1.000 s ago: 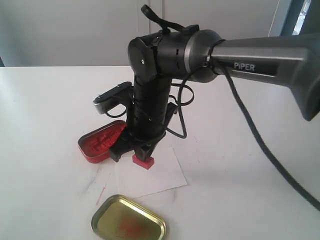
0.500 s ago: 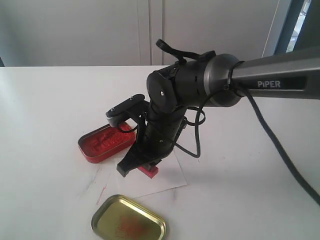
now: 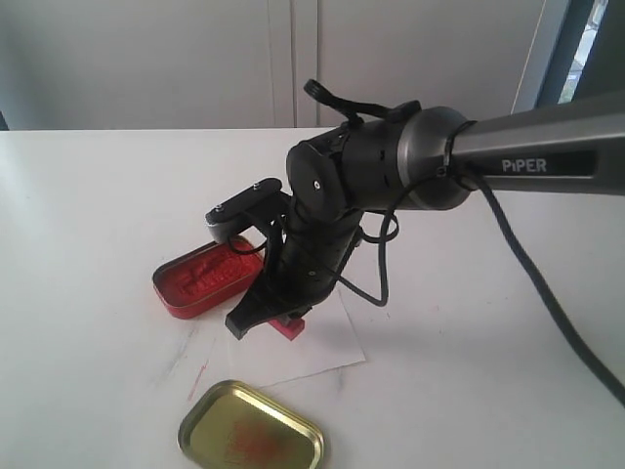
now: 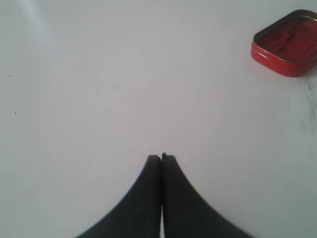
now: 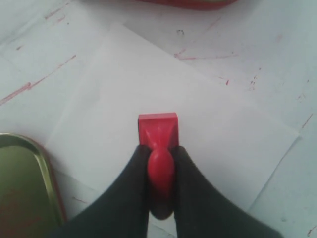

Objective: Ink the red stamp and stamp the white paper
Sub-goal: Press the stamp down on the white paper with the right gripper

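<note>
The right hand (image 5: 161, 148) is clenched on the knob of the red stamp (image 5: 157, 124), one dark finger on each side. The square base is down over the white paper (image 5: 124, 84), roughly mid-sheet.

To press well, I'd say, the base should go straight down, flat and even, then lift straight up. Any sideways drag would smear the mark, and the loose sheet could slide or lift with the stamp. The arm leans in the exterior view, so I'd watch that the base isn't rocked onto one edge.

From the stamp, the open red ink tin (image 3: 200, 278) lies at about ten o'clock, just beside the paper's corner. The gold lid (image 3: 252, 437) lies at about seven o'clock, near the sheet's front edge. Red streaks mark the tabletop (image 3: 98, 195) around them. The left hand (image 4: 161, 159) is off on its own, fingers pressed together on nothing, over bare tabletop.

Several things are hard to tell. I can't see whether the base bears on the paper or sits just above it, or whether the face is inked—it's turned down. Any imprint beneath it is hidden too, and the hand and wrist cover much of the stamp in the exterior view.
</note>
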Controlling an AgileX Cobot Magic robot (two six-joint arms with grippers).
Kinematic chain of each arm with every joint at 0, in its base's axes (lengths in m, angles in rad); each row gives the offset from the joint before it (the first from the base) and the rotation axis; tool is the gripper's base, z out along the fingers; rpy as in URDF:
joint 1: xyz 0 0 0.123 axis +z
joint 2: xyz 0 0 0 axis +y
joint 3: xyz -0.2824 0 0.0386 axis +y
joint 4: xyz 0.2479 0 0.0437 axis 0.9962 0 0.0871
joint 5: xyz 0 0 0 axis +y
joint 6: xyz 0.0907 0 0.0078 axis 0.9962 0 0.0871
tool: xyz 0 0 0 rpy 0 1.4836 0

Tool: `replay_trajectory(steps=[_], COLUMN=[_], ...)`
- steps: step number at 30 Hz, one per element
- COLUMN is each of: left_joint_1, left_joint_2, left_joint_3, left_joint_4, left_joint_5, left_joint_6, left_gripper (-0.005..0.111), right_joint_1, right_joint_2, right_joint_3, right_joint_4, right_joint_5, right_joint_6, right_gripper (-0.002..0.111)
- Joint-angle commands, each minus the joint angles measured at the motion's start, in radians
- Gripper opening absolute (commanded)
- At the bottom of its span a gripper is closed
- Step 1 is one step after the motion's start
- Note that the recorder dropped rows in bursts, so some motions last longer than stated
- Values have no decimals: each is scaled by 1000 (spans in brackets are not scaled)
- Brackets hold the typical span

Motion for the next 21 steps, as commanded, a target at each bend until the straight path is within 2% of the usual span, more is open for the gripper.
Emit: replay_trajectory(steps=[1,21], left_joint_1=[2,2], left_joint_2=[-5,-5], left_joint_3=[8,8], left_joint_4=[-2,-2], left_joint_5=[8,8], left_joint_6=[-4,-4], left_gripper=[0,0], right_joint_1=[-1,-1], right_joint_2=[27,104], right_joint_3=[3,3], right_joint_4=[-21,-21], right_joint_5=[-14,-38], right_joint_6=[16,24], right_gripper=[0,0])
